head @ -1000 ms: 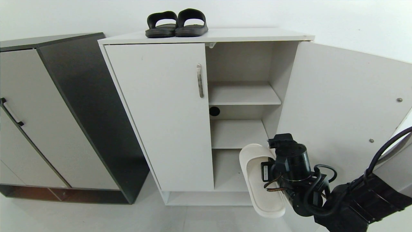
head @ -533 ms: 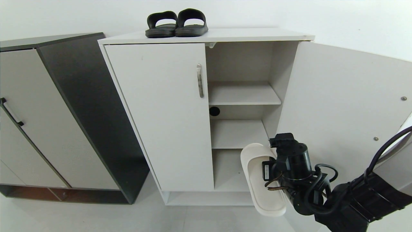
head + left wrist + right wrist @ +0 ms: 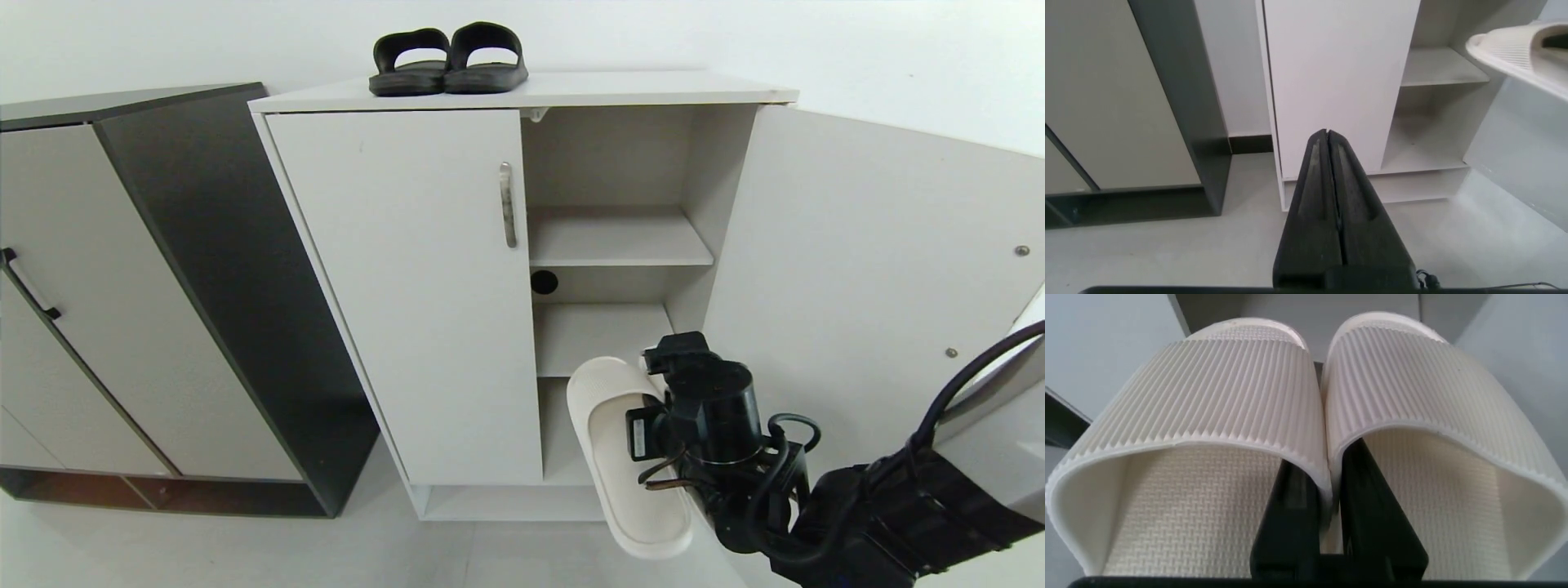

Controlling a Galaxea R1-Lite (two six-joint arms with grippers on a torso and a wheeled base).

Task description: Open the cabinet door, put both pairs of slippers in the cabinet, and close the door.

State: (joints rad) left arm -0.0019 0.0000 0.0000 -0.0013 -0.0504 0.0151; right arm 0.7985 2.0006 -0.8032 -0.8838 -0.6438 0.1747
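R wrist view: right gripper (image 3: 1328, 510) jaw tips buried betw. straps of the white slippers (image 3: 629, 457); heels cropped by frame. Head view: wrist housing (image 3: 710, 408) covers the jaws & nearly all of 2nd slipper. Open door (image 3: 882, 269) cut by right edge, grey cabinet (image 3: 122, 286) by left. Shut left door (image 3: 408, 294) hides shelves behind it.

Two black slippers (image 3: 447, 59) at the top middle. Two white slippers (image 3: 624, 461) at the lower right. One white cabinet (image 3: 408, 286). One dark cabinet (image 3: 204, 269).
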